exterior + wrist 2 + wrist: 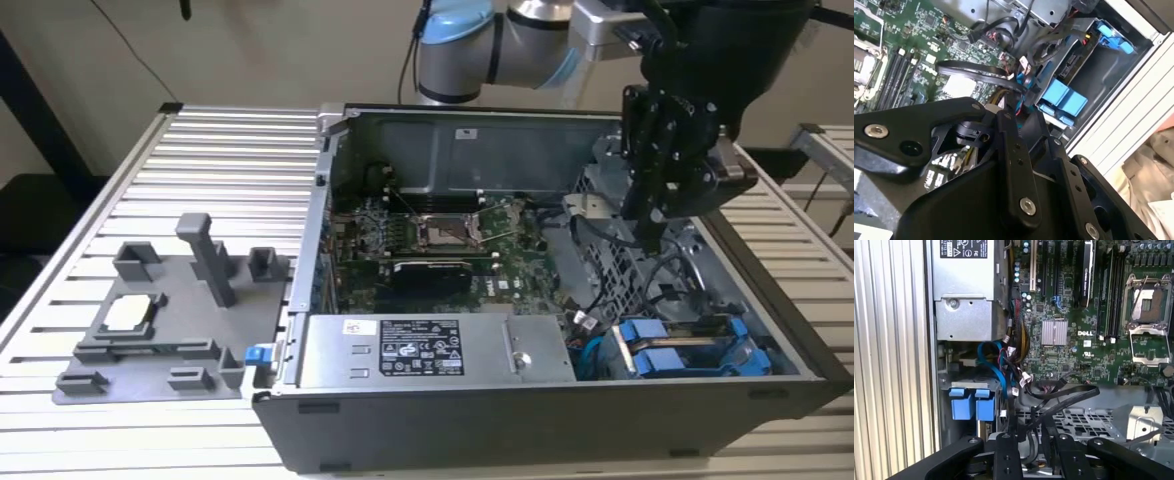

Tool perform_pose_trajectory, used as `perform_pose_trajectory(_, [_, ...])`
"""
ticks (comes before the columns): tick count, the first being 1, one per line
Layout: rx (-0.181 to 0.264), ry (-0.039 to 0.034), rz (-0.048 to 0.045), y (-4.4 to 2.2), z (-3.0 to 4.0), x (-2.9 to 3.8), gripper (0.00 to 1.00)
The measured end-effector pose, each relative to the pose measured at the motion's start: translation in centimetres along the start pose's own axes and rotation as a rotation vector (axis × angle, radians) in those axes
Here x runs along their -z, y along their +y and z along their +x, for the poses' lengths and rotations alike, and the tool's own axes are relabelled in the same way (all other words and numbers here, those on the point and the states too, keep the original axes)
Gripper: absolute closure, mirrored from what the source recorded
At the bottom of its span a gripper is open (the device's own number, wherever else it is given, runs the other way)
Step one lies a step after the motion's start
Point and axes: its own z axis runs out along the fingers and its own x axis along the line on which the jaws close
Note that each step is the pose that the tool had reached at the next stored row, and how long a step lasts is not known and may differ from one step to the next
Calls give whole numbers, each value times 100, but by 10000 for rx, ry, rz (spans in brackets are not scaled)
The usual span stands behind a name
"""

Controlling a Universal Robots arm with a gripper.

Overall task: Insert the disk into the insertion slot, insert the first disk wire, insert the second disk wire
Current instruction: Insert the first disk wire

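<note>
My gripper [651, 240] hangs above the open computer case [534, 410], over the metal drive cage [1089, 422] on the exterior view's right. In both wrist views its fingers [1013, 150] stand close together with a black wire [1064, 395] running between them. The wire loops up from the cage toward the motherboard [1074, 340]. Two blue carrier handles [663, 350] sit side by side in the bay at the case's front right corner, below and in front of the gripper. I cannot tell which of them holds the disk; no label shows. Blue and black wires [996, 357] bunch beside that bay.
The silver power supply [427, 350] fills the case's front, next to the bay. A grey fixture plate [160, 320] with upright blocks lies on the slatted table [214, 150] at the exterior view's left. The case walls stand below the gripper.
</note>
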Motion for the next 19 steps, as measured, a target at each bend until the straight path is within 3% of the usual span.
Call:
perform_pose_trajectory(2, [23,50,126,10,-20,-14,67])
perform_pose_trajectory(4, [26,51,256,20,-24,-37,67])
perform_pose_trajectory(7, [28,87,305,26,-27,-74,67])
perform_pose_trajectory(9, [35,153,306,28,-28,-93,67])
perform_pose_trajectory(12, [51,311,304,30,-29,-107,67])
perform_pose_trajectory(18, [93,696,304,32,-29,-130,67])
perform_pose_trajectory(19, [95,721,317,33,-30,-135,67])
